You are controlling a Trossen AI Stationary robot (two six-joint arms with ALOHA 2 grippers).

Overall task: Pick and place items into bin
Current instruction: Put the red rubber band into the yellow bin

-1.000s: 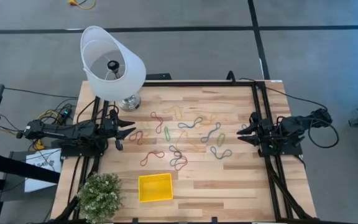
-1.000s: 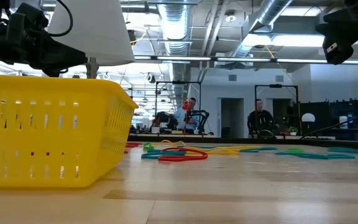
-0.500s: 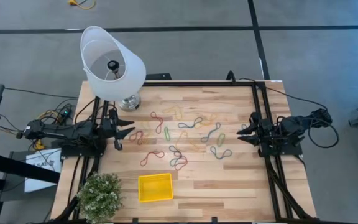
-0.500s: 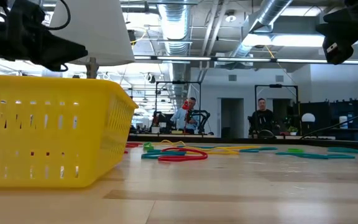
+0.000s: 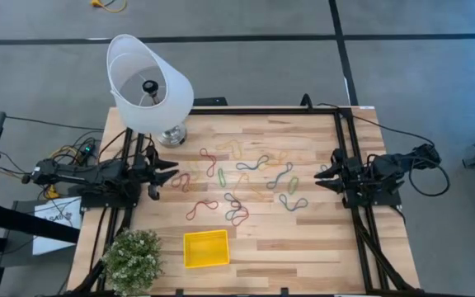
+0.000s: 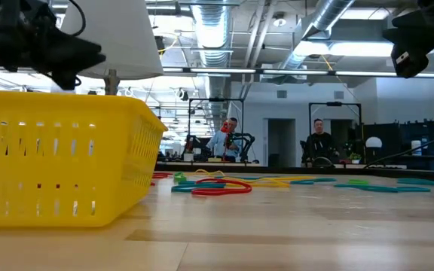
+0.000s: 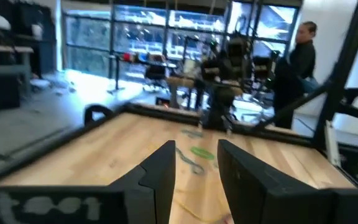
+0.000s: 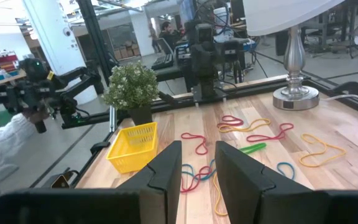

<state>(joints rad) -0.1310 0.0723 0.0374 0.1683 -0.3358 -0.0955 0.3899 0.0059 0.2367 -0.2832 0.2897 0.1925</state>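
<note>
A: My left pincer (image 5: 168, 174) sits at the table's (image 5: 320, 247) left edge, fingers spread with a gap between them, holding nothing. The rubber bands (image 5: 246, 186) lie just ahead of it; the yellow bin (image 5: 205, 248) is off to its side, toward the near edge beside the plant (image 5: 132, 257).

B: And the right pincer (image 5: 320, 176)?

A: Also spread and empty, at the right edge, facing the bands. The bands lie between the two pincers. The lamp (image 5: 148, 82) stands near my left pincer.
</note>
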